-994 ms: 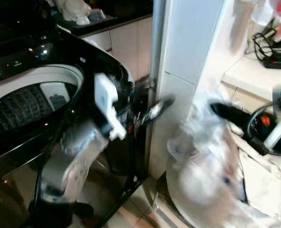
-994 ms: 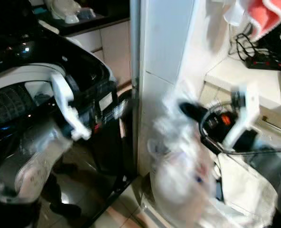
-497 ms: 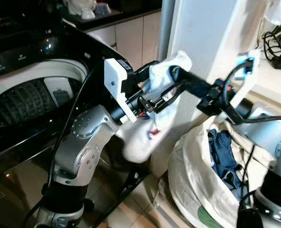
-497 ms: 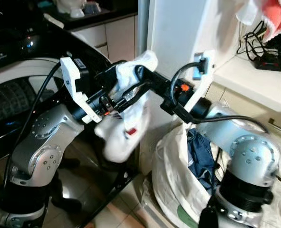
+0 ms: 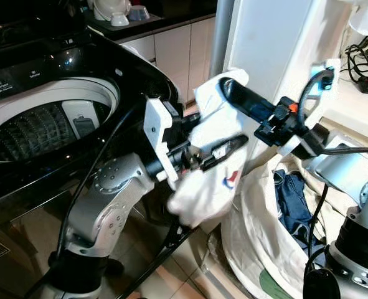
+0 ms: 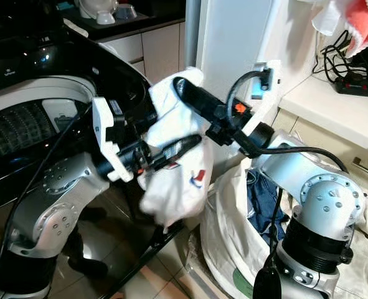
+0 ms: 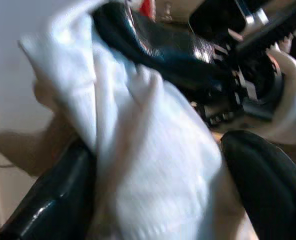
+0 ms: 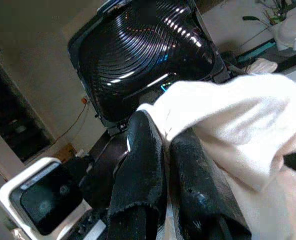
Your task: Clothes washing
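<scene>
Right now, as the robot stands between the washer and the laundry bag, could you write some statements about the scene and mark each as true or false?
1. The right gripper is shut on the white garment. True.
2. The washing machine has its lid closed. False: the drum is open to view.
3. The left gripper has the white garment between its fingers. True.
4. The laundry bag holds nothing. False: a dark blue garment lies in it.

White pillar; pale cabinets; black cables on counter; red cloth hanging.
</scene>
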`<state>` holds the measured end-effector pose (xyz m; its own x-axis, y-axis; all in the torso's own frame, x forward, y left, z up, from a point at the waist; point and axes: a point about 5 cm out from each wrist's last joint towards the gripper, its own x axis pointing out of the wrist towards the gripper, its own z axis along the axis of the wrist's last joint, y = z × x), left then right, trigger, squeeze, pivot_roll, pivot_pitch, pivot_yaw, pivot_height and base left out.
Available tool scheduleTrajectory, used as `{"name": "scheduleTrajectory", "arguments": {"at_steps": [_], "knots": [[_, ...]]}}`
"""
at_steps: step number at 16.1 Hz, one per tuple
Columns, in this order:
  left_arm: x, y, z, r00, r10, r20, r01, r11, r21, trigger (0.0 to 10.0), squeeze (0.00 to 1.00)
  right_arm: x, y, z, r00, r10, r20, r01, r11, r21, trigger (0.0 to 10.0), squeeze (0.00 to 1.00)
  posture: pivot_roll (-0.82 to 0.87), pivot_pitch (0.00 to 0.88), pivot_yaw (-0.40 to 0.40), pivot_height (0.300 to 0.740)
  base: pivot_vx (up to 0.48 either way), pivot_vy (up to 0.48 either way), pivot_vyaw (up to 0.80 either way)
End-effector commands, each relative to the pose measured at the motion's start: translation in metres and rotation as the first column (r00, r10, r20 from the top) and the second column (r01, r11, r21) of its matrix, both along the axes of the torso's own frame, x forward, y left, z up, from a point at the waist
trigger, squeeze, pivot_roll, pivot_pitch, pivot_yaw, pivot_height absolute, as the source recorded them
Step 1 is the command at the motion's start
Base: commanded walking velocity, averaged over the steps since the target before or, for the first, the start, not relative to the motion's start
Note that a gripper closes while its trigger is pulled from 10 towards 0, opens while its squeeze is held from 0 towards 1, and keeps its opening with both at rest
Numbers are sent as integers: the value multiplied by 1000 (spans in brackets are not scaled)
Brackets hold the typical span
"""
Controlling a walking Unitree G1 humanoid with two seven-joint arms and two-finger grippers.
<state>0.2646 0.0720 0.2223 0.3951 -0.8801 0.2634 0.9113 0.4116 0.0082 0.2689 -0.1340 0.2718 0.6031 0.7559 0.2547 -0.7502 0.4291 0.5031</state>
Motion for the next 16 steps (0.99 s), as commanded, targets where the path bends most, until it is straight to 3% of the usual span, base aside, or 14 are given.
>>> {"name": "scheduleTrajectory", "arguments": {"at_steps": [1, 16], "knots": [[-5, -5, -2, 999, -45, -13, 45, 999, 17, 0, 0, -2, 1, 8, 999, 14, 34, -14, 1000, 13, 0, 0, -65, 0, -8, 740, 0, 0, 0], [0, 0, 3, 1000, -30, 3, 30, 1000, -6, 0, 0, -5, 6, 4, 1000, 26, 4, -26, 1000, 2, 0, 0, -60, 0, -3, 740, 0, 0, 0]]}}
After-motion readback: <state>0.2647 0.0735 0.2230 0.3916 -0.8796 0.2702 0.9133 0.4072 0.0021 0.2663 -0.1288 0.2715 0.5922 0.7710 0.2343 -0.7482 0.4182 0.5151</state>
